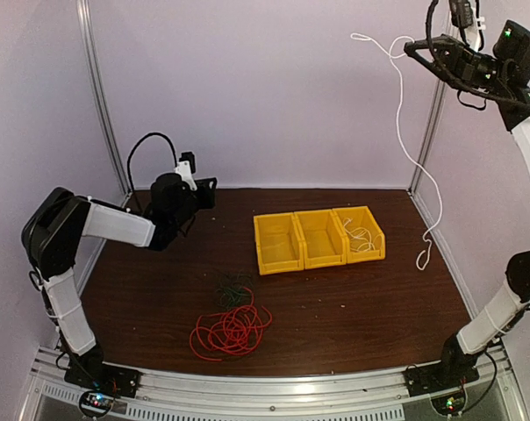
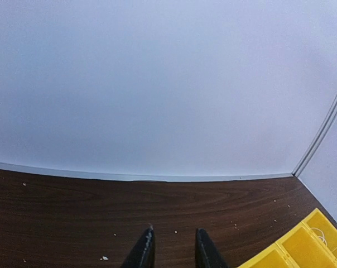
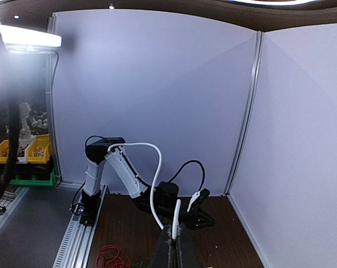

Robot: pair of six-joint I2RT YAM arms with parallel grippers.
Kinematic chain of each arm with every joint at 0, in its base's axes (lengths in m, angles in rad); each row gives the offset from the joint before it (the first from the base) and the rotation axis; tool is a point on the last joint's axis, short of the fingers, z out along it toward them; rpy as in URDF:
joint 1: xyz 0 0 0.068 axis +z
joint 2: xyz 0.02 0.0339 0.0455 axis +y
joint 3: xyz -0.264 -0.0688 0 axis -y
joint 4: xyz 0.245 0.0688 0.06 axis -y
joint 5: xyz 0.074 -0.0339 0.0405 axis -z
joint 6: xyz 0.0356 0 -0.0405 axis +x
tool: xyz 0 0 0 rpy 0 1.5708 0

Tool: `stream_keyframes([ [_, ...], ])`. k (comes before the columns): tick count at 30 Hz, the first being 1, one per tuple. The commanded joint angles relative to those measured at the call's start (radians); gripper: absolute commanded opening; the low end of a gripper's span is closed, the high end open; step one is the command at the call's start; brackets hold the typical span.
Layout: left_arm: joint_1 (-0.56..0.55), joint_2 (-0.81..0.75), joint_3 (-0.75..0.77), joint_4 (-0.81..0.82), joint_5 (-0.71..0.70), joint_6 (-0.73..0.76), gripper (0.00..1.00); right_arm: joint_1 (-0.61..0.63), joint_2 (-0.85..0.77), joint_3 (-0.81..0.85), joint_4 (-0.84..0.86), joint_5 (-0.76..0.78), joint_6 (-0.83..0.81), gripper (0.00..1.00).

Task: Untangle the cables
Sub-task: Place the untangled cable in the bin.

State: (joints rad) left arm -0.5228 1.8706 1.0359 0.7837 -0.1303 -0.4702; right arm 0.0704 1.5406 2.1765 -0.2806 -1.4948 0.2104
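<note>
The white cable (image 1: 404, 132) hangs from my right gripper (image 1: 411, 49), which is raised high at the back right and shut on it. Its lower end loops down to the table (image 1: 423, 258), and a free end curls left. The right wrist view shows the white cable (image 3: 157, 184) pinched between the shut fingers of that gripper (image 3: 174, 243). The red cable (image 1: 232, 330) lies coiled near the front, with the green cable (image 1: 232, 289) a small dark tangle touching its far side. My left gripper (image 1: 209, 189) hovers at the back left. In its wrist view, the left gripper (image 2: 174, 247) is slightly open with nothing between its fingers.
Three yellow bins (image 1: 293, 219) stand in a row mid-table, and white strands (image 1: 361, 235) lie in the rightmost one. Metal frame posts stand at both back corners, and purple walls close in the back and sides. The left wrist view catches a bin corner (image 2: 302, 245).
</note>
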Motion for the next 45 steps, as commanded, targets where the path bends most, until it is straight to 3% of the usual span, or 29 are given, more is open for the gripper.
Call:
stream_keyframes([
  [1, 0.013, -0.069, -0.016, -0.036, 0.049, 0.090, 0.28, -0.011, -0.008, -0.008, -0.136, 0.073, -0.153, 0.00],
  [4, 0.015, -0.082, 0.056, -0.168, 0.120, 0.131, 0.34, -0.011, -0.019, -0.073, -0.189, 0.172, -0.266, 0.00],
  [7, 0.018, -0.079, 0.190, -0.402, 0.194, 0.201, 0.41, -0.012, -0.035, -0.157, -0.205, 0.246, -0.334, 0.00],
  [12, 0.044, -0.092, 0.367, -0.701, 0.146, 0.306, 0.50, -0.011, -0.036, -0.249, -0.234, 0.320, -0.401, 0.00],
  [14, 0.083, -0.139, 0.334, -0.694, 0.146, 0.263, 0.58, -0.011, -0.037, -0.296, -0.232, 0.347, -0.422, 0.00],
  [17, 0.166, -0.230, 0.274, -0.663, 0.168, 0.074, 0.73, -0.011, -0.032, -0.363, -0.230, 0.394, -0.463, 0.00],
  [24, 0.247, -0.348, 0.275, -0.762, 0.292, -0.073, 0.78, -0.011, 0.001, -0.449, -0.194, 0.465, -0.479, 0.00],
  [30, 0.247, -0.403, 0.299, -0.764, 0.613, -0.060, 0.78, -0.011, 0.006, -0.554, -0.156, 0.518, -0.490, 0.00],
  [33, 0.247, -0.446, 0.304, -0.821, 0.606, 0.016, 0.77, -0.012, 0.013, -0.621, -0.160, 0.559, -0.529, 0.00],
  [36, 0.233, -0.505, 0.247, -0.827, 0.578, 0.245, 0.76, -0.013, 0.029, -0.665, -0.169, 0.601, -0.582, 0.00],
  [38, 0.204, -0.573, 0.130, -0.776, 0.544, 0.398, 0.76, -0.015, 0.041, -0.688, -0.167, 0.637, -0.601, 0.00],
  [40, 0.195, -0.649, 0.007, -0.689, 0.492, 0.448, 0.77, -0.019, 0.057, -0.687, -0.172, 0.651, -0.609, 0.00],
  [42, 0.195, -0.724, -0.120, -0.584, 0.427, 0.454, 0.83, -0.024, 0.073, -0.665, -0.181, 0.654, -0.609, 0.00],
  [44, 0.196, -0.799, -0.241, -0.469, 0.341, 0.442, 0.96, -0.025, 0.094, -0.624, -0.199, 0.656, -0.608, 0.00],
  [45, 0.196, -0.817, -0.290, -0.412, 0.287, 0.431, 0.97, -0.024, 0.104, -0.599, -0.209, 0.657, -0.609, 0.00],
])
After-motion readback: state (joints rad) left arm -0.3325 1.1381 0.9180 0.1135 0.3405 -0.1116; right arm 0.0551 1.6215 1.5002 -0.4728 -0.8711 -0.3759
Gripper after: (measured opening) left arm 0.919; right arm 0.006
